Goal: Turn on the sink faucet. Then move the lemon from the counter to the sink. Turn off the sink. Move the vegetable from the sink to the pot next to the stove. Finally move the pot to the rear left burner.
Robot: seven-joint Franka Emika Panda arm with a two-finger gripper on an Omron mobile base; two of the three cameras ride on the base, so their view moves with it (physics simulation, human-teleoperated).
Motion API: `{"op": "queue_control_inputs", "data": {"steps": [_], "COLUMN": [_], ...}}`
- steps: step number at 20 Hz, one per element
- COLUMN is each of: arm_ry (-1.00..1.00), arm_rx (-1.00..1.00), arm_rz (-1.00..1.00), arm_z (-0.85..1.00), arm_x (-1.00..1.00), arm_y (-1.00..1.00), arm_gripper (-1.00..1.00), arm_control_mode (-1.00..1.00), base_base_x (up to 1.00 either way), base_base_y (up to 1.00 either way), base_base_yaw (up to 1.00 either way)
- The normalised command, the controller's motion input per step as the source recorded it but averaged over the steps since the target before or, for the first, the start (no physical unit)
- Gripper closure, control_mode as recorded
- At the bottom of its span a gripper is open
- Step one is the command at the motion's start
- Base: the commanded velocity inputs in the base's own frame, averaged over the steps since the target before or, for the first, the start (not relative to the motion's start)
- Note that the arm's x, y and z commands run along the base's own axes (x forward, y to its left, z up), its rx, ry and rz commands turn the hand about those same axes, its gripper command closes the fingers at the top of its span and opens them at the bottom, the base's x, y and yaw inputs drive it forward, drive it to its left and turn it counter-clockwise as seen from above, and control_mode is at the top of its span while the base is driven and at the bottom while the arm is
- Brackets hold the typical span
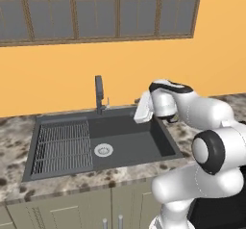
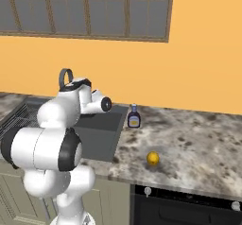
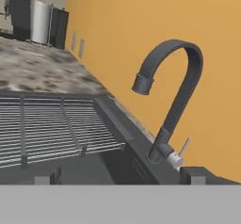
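Gripper [image 3: 120, 175]: jaws wide apart, holding nothing, above the sink [image 1: 134, 146].
Faucet [image 3: 172, 100]: just ahead of the fingertips, lever [image 3: 183, 147] untouched.
Lemon [image 2: 152, 159]: on the counter [image 2: 198, 148], well apart from the gripper.

The sink faucet [image 1: 99, 94] stands behind the sink [image 1: 144, 144] — the rack [image 1: 64, 148] fills its left half, the drain [image 1: 104, 150] beside it.

Orange wall [image 1: 57, 79] beneath a wood-framed window [image 1: 96, 11].
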Motion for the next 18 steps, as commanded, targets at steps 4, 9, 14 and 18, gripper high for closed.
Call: {"op": "queue_control_inputs", "data": {"steps": [4,9,14,18], "arm_ry": [0.0,0.0,0.0,0.0], "arm_rx": [0.0,0.01,0.0,0.01], "arm_rz": [0.0,0.0,0.0,0.01], "arm_z": [-0.04,-0.04,-0.08,-0.12], "arm_x": [0.34,0.35,0.44,0.41], "arm_y": [0.18,0.14,0.09,0.06], "arm_gripper": [-1.0,-1.0,-1.0,-1.0], "arm_control_mode": [-1.0,-1.0,-1.0,-1.0], "base_base_x": [0.0,0.0,0.0,0.0], "base_base_y": [0.0,0.0,0.0,0.0], "base_base_yaw": [0.0,0.0,0.0,0.0]}}
